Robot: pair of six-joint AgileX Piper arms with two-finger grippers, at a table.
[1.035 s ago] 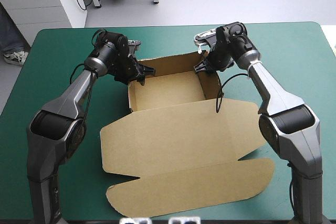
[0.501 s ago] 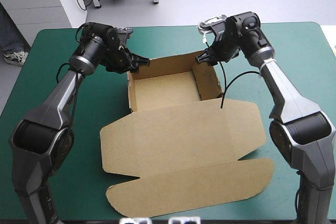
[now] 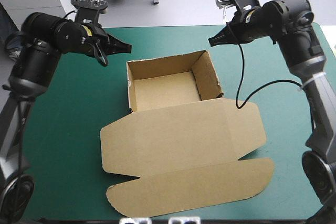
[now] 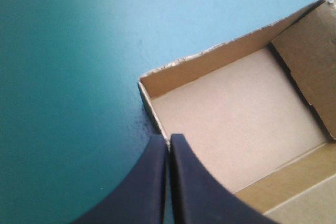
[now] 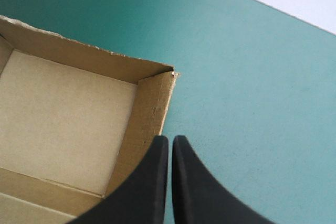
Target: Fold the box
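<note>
Brown box (image 3: pixel 163 85), open tray, lid flat; left pincer (image 4: pixel 168 139), right pincer (image 5: pixel 170 139), both closed

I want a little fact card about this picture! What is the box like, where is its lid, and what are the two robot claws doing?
box: brown, an open tray with its walls standing up, nothing inside
lid: lying flat on the table, on the near side of the tray
left gripper: shut, holding nothing, up by the tray's far left corner, not touching it
right gripper: shut, holding nothing, up by the tray's far right corner, not touching it
table: teal-green cover, the box near its middle
</note>
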